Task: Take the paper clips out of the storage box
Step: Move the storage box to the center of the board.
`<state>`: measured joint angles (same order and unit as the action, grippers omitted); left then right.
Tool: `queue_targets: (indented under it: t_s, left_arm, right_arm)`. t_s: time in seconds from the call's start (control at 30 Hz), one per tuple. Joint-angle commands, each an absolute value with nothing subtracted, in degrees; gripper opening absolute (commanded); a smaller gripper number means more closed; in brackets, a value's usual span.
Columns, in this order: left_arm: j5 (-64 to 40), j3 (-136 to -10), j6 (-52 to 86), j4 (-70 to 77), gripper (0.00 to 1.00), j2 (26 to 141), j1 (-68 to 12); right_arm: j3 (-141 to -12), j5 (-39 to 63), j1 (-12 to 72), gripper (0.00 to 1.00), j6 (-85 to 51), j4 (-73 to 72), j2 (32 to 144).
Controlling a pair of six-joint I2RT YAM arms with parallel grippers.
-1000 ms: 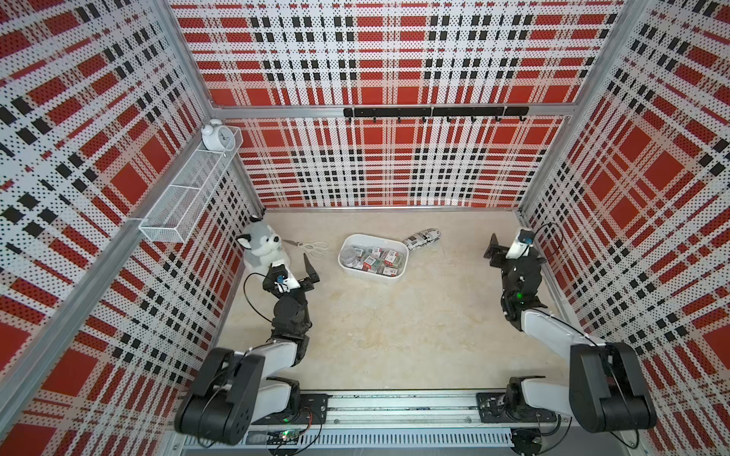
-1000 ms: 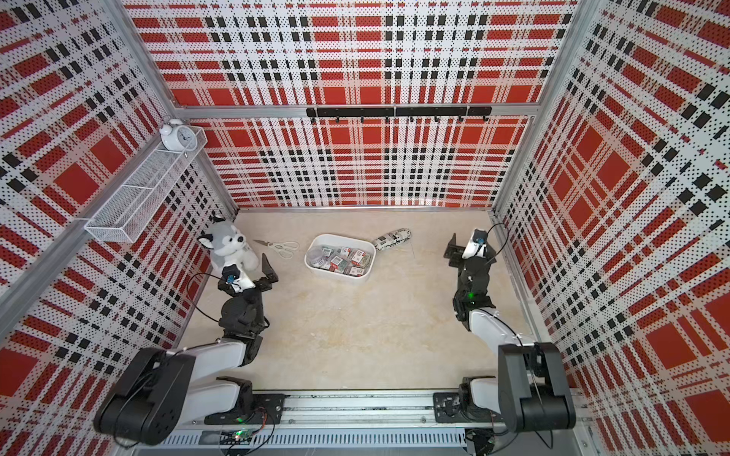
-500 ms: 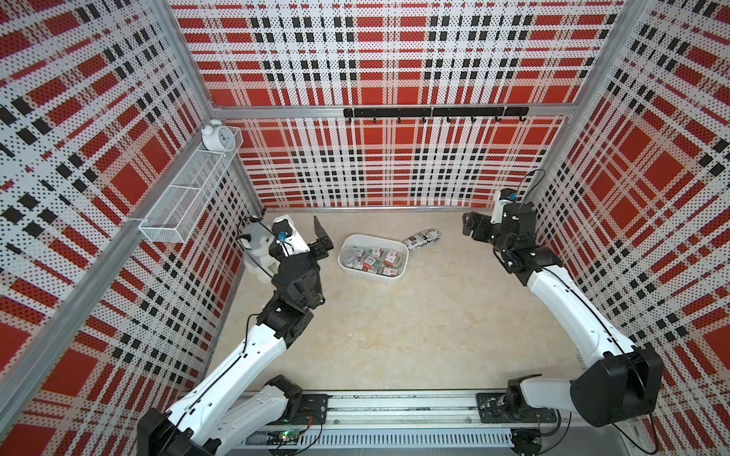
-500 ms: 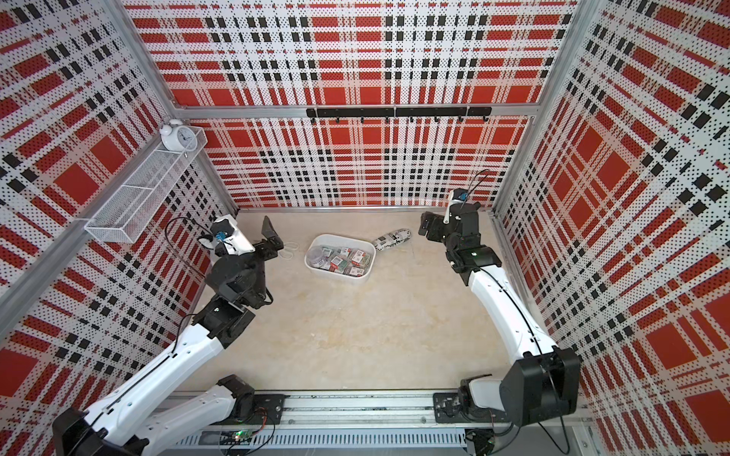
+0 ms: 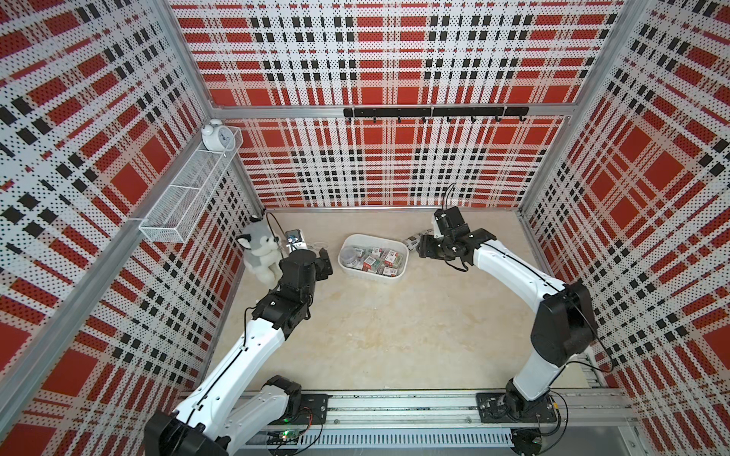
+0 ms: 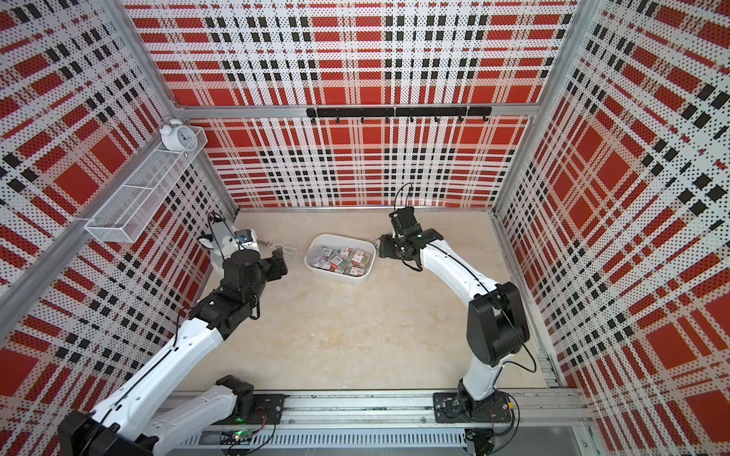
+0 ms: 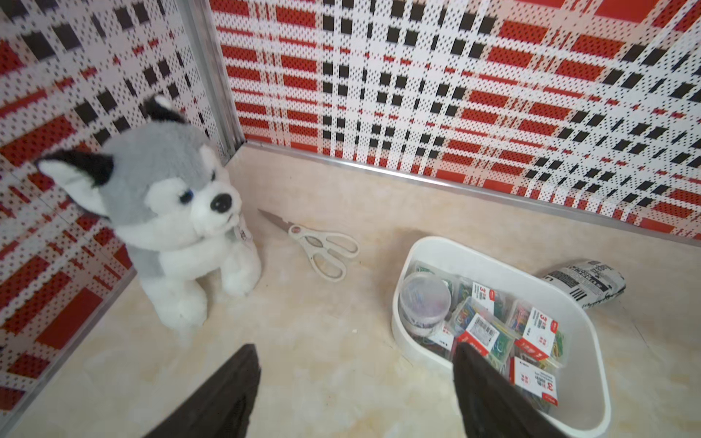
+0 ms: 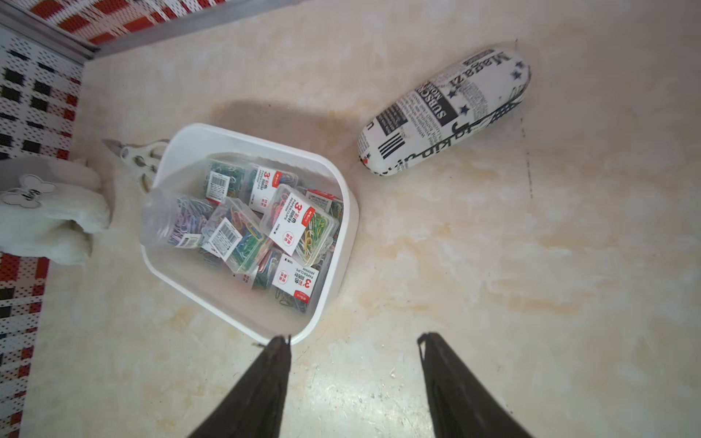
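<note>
**Left gripper** (image 7: 354,347): jaws parted and empty over bare floor. One finger overlaps the near end of the storage box (image 7: 493,265).

**Right gripper** (image 8: 353,336): jaws likewise parted and empty, with one fingertip over the box's nearest corner.

Each arm probably approaches from its own end so the two can share the unloading.

**The paper clips** (image 8: 292,223): all lie inside the box, just ahead of both pairs of jaws. The flat labelled cases are piled loosely. The round tub (image 8: 170,216) sits at the end farthest from the right jaws.

**Beyond the box:** only the left wrist view shows the scissors (image 7: 322,246) and the plush dog (image 7: 170,220) whole. Only the right wrist view shows the printed pouch (image 8: 444,113) in full; it lies beyond those jaws, near the box but apart from it.

Both top views alone show the two arms flanking the box (image 5: 371,236).
</note>
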<state>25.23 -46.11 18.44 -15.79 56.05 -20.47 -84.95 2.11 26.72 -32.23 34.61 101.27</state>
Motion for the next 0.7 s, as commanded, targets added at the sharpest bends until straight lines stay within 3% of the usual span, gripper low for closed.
queue_targets:
  t_s: [0.0,0.17,0.67]
  left_arm:
    - [20.79,-45.16,19.16,-16.22,0.74,55.29,-19.51]
    - [19.44,-45.12,19.37,-16.18,0.69,55.20,-17.74]
    - [18.06,-44.47,20.16,-16.17,0.70,55.04,-16.35]
  right_arm:
    - [-89.22,1.32,28.00,0.56,-34.87,36.37,105.42]
    - [-93.87,1.23,29.17,0.51,-36.46,36.92,112.21]
    - [-95.90,1.15,31.20,0.44,-39.79,35.87,120.01]
